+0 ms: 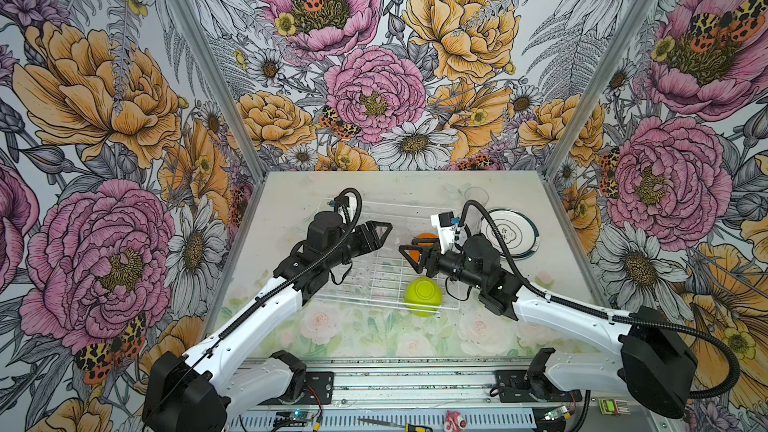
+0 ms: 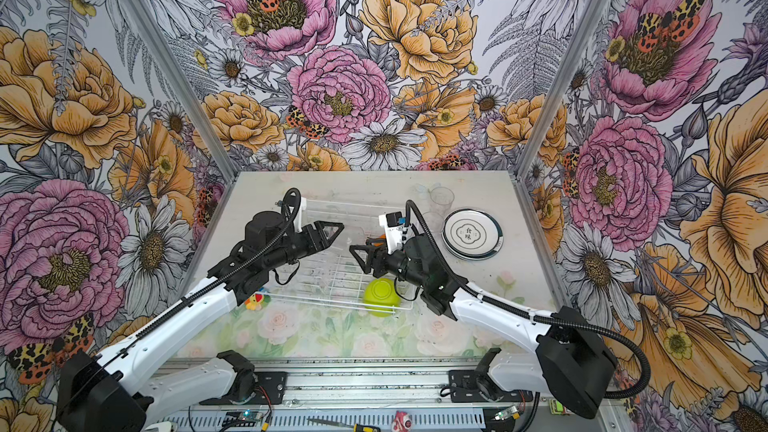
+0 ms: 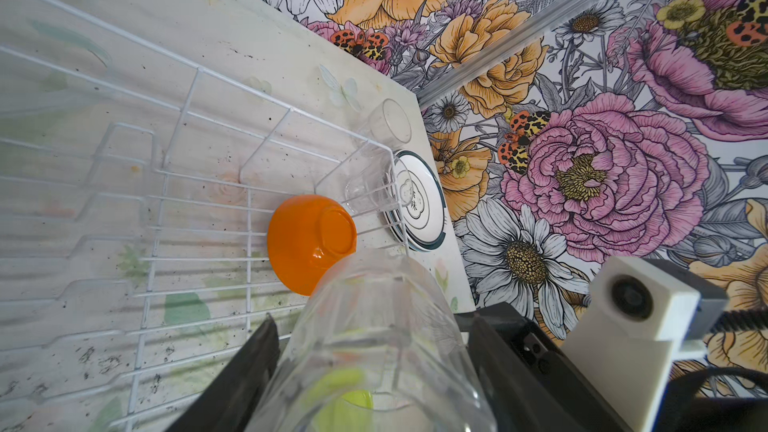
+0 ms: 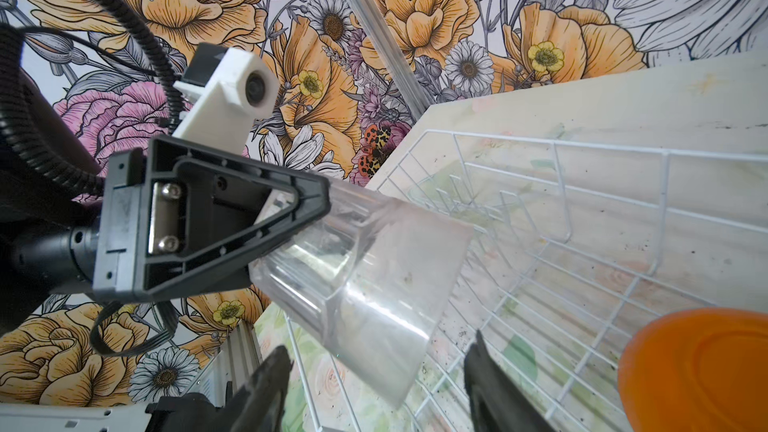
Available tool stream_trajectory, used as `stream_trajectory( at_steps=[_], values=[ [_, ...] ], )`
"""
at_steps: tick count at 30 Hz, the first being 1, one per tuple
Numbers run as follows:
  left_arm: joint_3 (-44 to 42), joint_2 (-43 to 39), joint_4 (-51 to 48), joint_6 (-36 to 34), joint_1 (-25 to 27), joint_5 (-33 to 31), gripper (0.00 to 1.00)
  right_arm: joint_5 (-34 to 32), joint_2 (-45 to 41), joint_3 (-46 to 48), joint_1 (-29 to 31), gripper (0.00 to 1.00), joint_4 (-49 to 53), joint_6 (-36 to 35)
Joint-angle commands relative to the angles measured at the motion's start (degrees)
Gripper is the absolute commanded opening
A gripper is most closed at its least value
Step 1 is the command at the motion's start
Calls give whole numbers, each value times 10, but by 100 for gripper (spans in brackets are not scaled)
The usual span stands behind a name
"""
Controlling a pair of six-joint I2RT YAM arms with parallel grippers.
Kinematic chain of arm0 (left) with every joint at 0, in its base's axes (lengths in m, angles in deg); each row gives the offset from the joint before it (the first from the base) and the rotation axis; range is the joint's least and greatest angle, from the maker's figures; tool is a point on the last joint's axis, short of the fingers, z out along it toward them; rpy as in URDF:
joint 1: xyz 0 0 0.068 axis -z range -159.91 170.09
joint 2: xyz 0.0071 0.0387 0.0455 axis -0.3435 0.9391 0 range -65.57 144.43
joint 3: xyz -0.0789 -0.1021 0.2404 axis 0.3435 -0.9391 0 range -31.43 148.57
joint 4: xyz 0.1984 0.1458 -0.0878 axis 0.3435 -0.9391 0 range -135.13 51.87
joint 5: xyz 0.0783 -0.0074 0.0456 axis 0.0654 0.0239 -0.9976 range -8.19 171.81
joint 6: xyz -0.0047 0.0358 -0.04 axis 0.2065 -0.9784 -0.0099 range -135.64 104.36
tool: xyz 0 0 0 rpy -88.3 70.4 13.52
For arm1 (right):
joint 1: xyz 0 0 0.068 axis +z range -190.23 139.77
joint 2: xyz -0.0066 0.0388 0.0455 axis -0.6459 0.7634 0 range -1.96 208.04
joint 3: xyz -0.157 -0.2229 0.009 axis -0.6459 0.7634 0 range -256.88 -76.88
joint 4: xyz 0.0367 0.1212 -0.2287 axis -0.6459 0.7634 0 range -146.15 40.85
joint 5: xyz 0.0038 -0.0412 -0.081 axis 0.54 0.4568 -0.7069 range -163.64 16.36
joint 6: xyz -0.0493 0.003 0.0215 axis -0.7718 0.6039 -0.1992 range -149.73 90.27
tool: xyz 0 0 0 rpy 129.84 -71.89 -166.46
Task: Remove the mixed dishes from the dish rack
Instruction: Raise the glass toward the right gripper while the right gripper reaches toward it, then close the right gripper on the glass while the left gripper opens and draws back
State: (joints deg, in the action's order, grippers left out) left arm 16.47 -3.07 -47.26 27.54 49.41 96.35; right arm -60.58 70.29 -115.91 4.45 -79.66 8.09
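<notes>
My left gripper (image 1: 388, 227) (image 3: 374, 317) is shut on a clear plastic cup (image 3: 374, 367) (image 4: 374, 276), held lying on its side above the white wire dish rack (image 1: 374, 284) (image 2: 332, 284). My right gripper (image 1: 409, 257) (image 4: 380, 344) faces it, open. Its fingers stand on either side of the cup's open end, apart from it. An orange bowl (image 1: 426, 238) (image 3: 309, 243) lies upside down in the rack. A lime-green bowl (image 1: 423, 296) (image 2: 381, 296) sits upside down at the rack's near right corner. Stacked dark-rimmed white plates (image 1: 513, 234) (image 2: 471, 234) rest on the table right of the rack.
A clear cup (image 1: 476, 195) (image 3: 390, 122) stands on the table behind the plates. Another cup (image 3: 370, 189) is at the rack's far right corner. A small colourful toy (image 2: 255, 299) lies by the left arm. Flowered walls close in three sides.
</notes>
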Motion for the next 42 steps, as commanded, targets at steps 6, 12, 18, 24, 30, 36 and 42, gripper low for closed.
stream_trajectory(
  at_steps=[6,12,18,24,30,36,42],
  values=[
    [3,9,65,25,9,19,53,13,42,-40,4,51,-40,0],
    [-6,18,75,31,29,13,53,9,61,-53,5,44,-57,3],
    [-12,23,70,24,30,7,53,-22,62,-48,5,29,-63,6],
    [-21,30,79,27,30,11,54,-49,53,-37,4,12,-83,11],
    [-23,47,80,19,26,15,56,-84,52,-34,4,0,-80,18],
    [-21,52,81,11,19,12,77,-74,51,-32,5,0,-85,18],
    [-20,52,78,10,7,9,99,-91,44,-25,4,0,-73,15]
  ],
)
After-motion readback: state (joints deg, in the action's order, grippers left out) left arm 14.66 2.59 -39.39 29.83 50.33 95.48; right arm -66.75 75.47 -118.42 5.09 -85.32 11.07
